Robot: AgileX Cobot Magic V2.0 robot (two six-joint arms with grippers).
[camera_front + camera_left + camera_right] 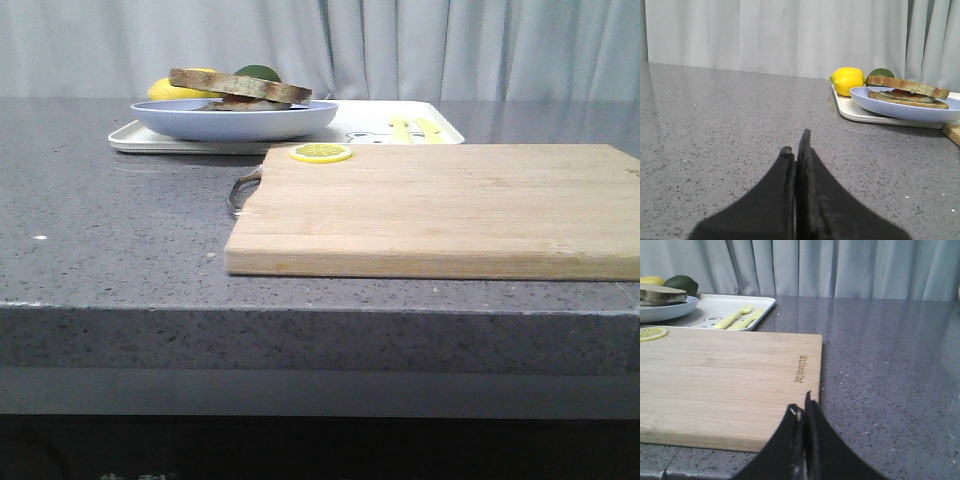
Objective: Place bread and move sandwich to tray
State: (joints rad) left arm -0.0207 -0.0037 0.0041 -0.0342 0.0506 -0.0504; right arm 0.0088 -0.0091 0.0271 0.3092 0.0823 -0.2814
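Already the sandwich [240, 89] lies flat in the pale blue plate [234, 120], its long axis running left to right in the front view, the top slice tilted a little with its left end higher; red and pale green filling shows between the slices in the left wrist view. That plate sits on the left part of the white tray [420, 131], which lies at the far side of the grey desk [110, 230] with its long side left to right. Behind the plate are a yellow lemon [847, 80] and a green fruit [880, 73]. A lemon slice [321, 153] rests on the far left corner of the wooden cutting board [440, 210], just nearer than the tray. The left gripper [796, 150] hangs low over bare desk left of the tray, fingers pressed together and holding nothing. The right gripper [804, 412] sits low at the board's near right corner, fingers likewise together, empty.
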